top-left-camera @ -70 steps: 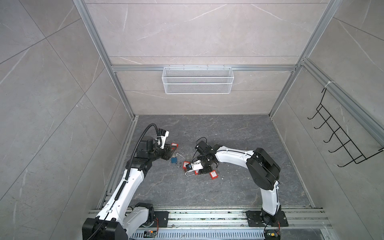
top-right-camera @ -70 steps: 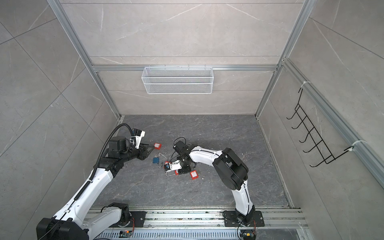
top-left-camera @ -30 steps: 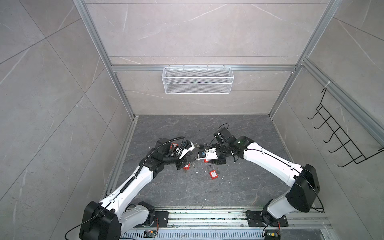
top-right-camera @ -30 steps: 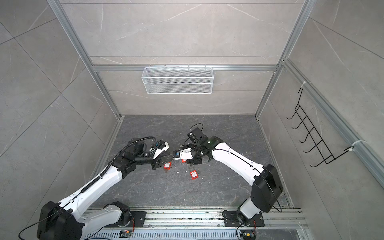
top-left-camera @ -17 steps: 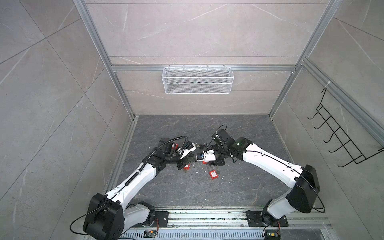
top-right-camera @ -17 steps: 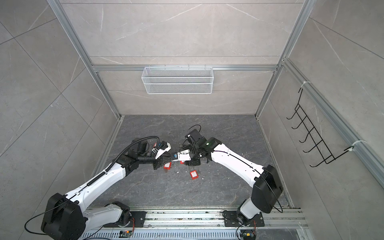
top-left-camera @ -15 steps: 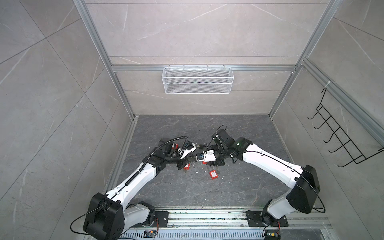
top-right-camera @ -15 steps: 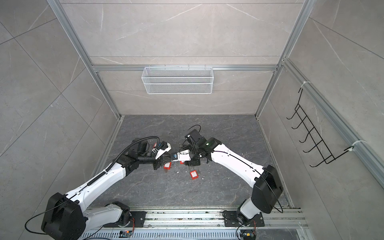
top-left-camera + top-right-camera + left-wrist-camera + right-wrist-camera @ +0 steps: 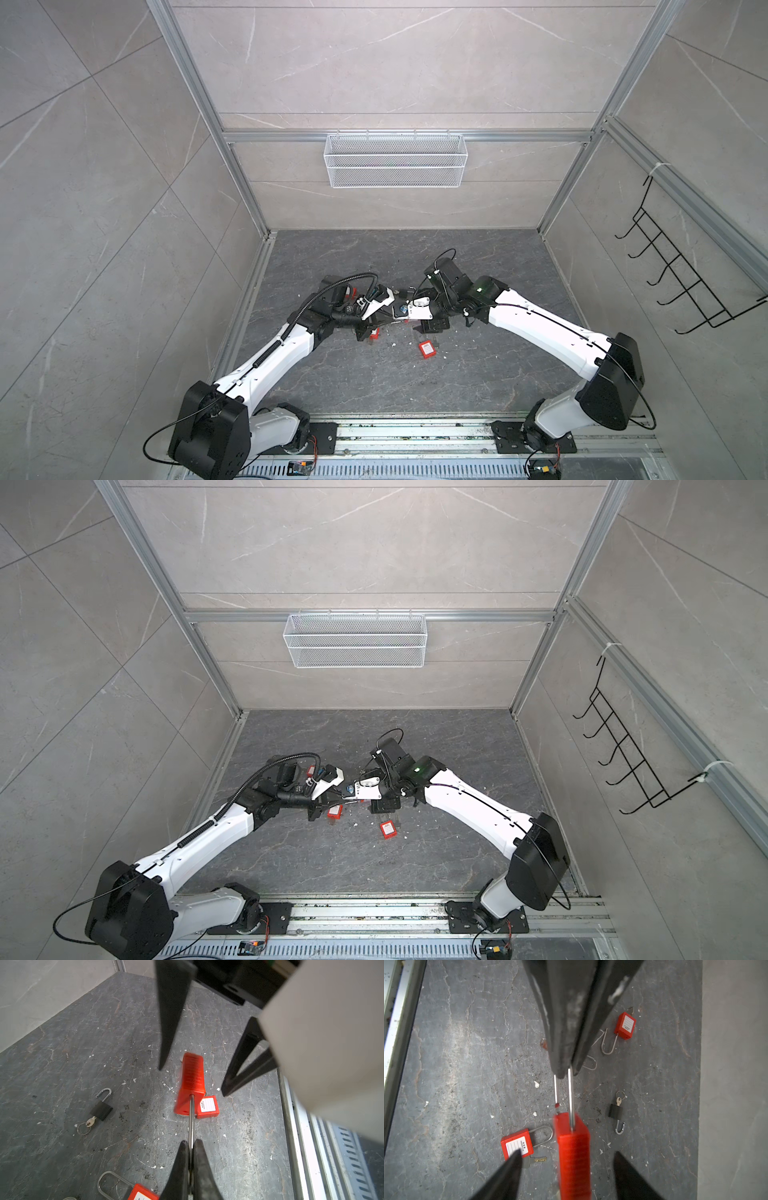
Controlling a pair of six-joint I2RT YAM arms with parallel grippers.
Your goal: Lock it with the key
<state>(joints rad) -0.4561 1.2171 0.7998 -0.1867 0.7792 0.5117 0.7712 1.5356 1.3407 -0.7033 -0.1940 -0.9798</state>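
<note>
A red padlock [image 9: 191, 1082] hangs in the air between both arms. Its steel shackle [image 9: 191, 1122] is pinched in my left gripper [image 9: 191, 1144], which is shut on it. In the right wrist view one shackle leg [image 9: 555, 1093] ends just short of the lock body [image 9: 573, 1157], while the other enters it. My right gripper [image 9: 569, 1177] is open, its fingers [image 9: 506, 1176] standing on either side of the body without touching. No key shows in the held lock. A key [image 9: 536, 1160] sticks out of a red padlock [image 9: 516, 1146] on the floor.
A black padlock [image 9: 615, 1110] with a key on a ring [image 9: 619, 1101] lies on the grey floor, and another red padlock [image 9: 625, 1025] lies farther off. In both top views red padlocks [image 9: 428, 350] [image 9: 335, 810] lie under the arms. A wire basket [image 9: 395, 160] hangs on the back wall.
My left gripper has closed on the shackle. The right gripper's jaws have spread away from the lock body. Both arms stay close together over the middle of the floor.
</note>
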